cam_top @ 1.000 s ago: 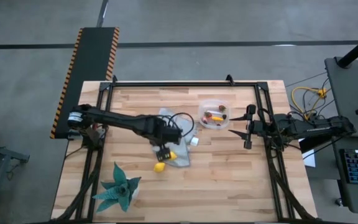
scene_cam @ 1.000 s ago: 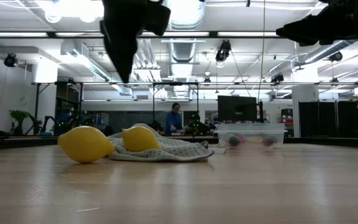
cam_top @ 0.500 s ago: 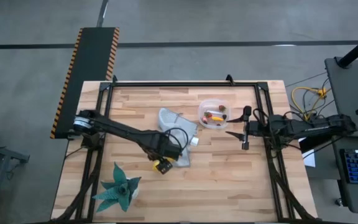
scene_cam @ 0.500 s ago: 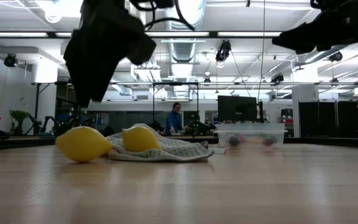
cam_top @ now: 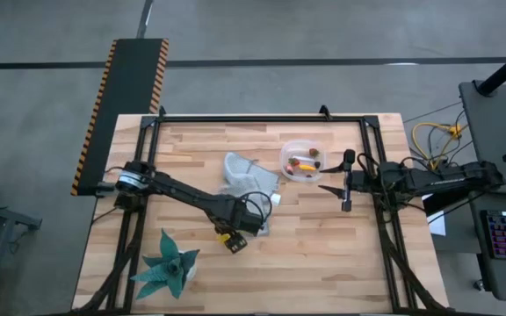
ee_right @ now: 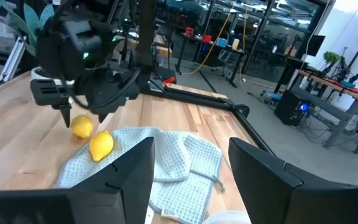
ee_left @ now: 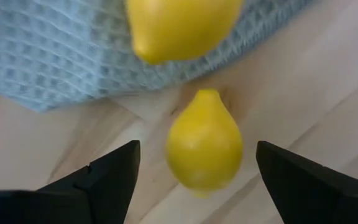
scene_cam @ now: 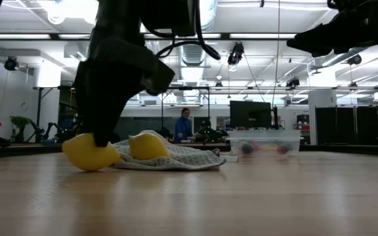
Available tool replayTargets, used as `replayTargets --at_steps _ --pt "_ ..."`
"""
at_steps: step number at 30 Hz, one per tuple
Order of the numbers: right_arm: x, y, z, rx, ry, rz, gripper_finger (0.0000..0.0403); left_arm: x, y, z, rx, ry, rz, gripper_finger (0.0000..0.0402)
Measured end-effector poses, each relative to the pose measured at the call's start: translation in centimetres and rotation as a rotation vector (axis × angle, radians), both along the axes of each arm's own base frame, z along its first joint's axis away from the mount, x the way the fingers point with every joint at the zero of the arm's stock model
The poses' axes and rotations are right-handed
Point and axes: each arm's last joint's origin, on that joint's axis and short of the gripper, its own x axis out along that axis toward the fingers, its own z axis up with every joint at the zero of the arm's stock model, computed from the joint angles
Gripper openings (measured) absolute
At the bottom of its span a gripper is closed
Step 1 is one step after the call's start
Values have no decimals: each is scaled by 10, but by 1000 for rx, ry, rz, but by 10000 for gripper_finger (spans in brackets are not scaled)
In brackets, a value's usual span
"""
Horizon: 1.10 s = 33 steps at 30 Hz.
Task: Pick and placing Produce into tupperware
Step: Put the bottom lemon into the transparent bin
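My left gripper [ee_left: 197,148] is open and low over the table, its fingers standing on either side of a yellow lemon [ee_left: 204,147] that lies on the bare wood. In the low view the left gripper [scene_cam: 104,134] reaches down to that lemon [scene_cam: 87,153]. A second lemon [scene_cam: 148,145] rests on the grey-blue cloth [cam_top: 249,180]. The clear tupperware [cam_top: 304,161] sits on the table right of the cloth and holds a yellow-orange stick and small red and dark pieces. My right gripper [cam_top: 341,186] is open and hovers right of the tupperware.
A teal spiky plant [cam_top: 169,268] stands near the table's near left corner. A small white cube [cam_top: 275,199] lies by the cloth's right edge. A black frame [cam_top: 253,118] runs along the table's edges. Bare wood stretches between the lemons and the near edge.
My left gripper has moved toward the table's near edge and come down, from above the cloth to around the lemon on the bare wood. It has stayed open. Both lemons lie where they were.
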Motion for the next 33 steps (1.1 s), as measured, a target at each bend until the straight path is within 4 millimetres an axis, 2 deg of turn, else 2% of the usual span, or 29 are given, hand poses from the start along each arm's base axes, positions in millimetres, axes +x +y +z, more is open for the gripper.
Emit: replayTargets --at_steps 10,22,33 --pt "0 0 0 -1 0 0 199 2 -3 -10 -13 3 -7 303" --pt "0 0 0 -1 0 1 199 -4 -5 -27 -45 30 -6 303" --pt "0 0 0 -1 0 0 199 -6 -6 -29 -70 44 -5 303"
